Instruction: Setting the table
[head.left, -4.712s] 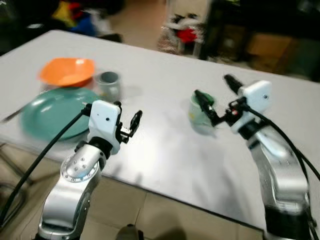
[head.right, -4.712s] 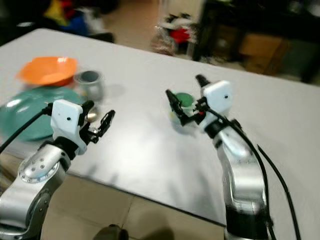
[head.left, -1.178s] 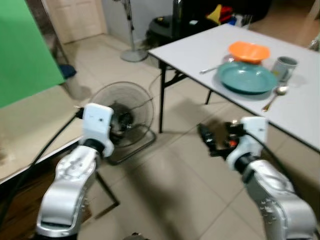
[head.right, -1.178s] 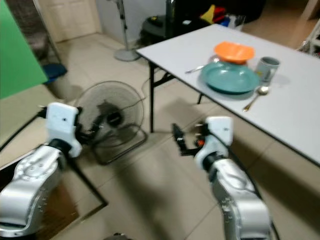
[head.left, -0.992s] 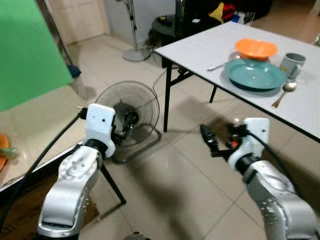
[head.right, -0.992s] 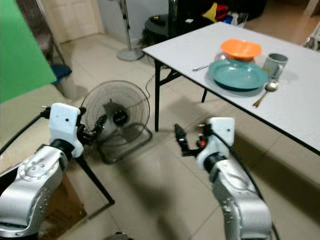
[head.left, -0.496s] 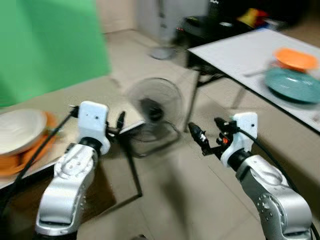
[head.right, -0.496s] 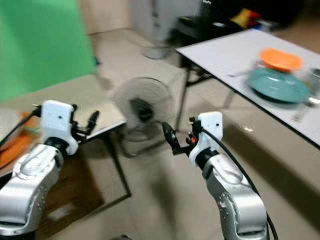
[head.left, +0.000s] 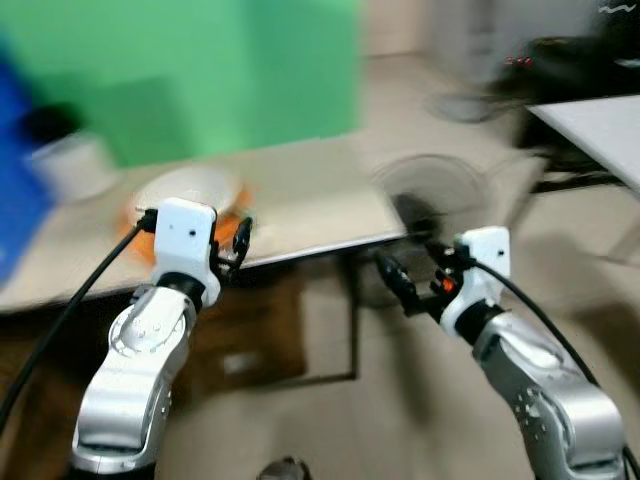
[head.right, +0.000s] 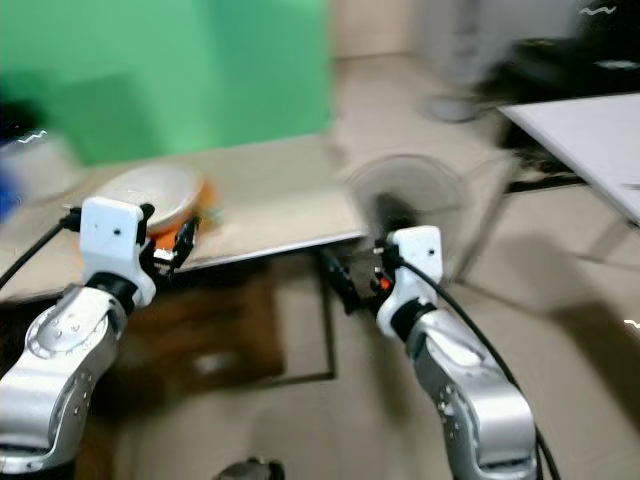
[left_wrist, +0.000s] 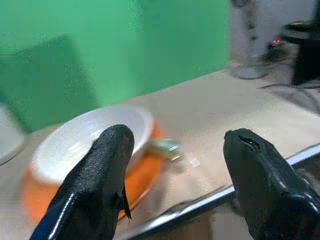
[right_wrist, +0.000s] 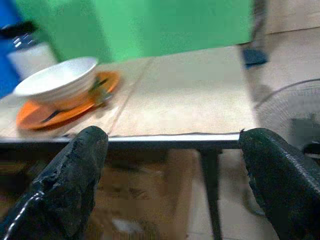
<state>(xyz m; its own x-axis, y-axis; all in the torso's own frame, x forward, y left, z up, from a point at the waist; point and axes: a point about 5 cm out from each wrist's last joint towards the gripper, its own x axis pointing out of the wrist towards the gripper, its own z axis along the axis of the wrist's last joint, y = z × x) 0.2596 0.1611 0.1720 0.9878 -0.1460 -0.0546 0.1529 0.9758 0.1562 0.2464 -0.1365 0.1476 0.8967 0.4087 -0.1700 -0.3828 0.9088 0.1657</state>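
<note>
A white bowl (left_wrist: 95, 137) sits on an orange plate (left_wrist: 142, 175) on a low beige table (right_wrist: 190, 105). A small greenish thing (left_wrist: 165, 146) lies at the bowl's rim, too blurred to name. The bowl (head.left: 185, 188) stands at the table's left part. My left gripper (head.left: 240, 237) is held up in front of the bowl, apart from it, open and empty (left_wrist: 180, 137). My right gripper (head.left: 395, 282) hovers off the table's front right corner, open and empty (right_wrist: 174, 136). The eye views are blurred.
A floor fan (head.left: 430, 195) stands on the tiled floor just right of the beige table. A white table's corner (head.right: 585, 125) is at the far right. A green screen (head.left: 200, 70) is behind. A white container (head.left: 65, 160) and a blue shape (head.left: 15, 200) are at the left.
The camera has swung left: the white table with its dishes slid out to the right, and the beige table with the bowl came to the front. Both grippers stay open and empty.
</note>
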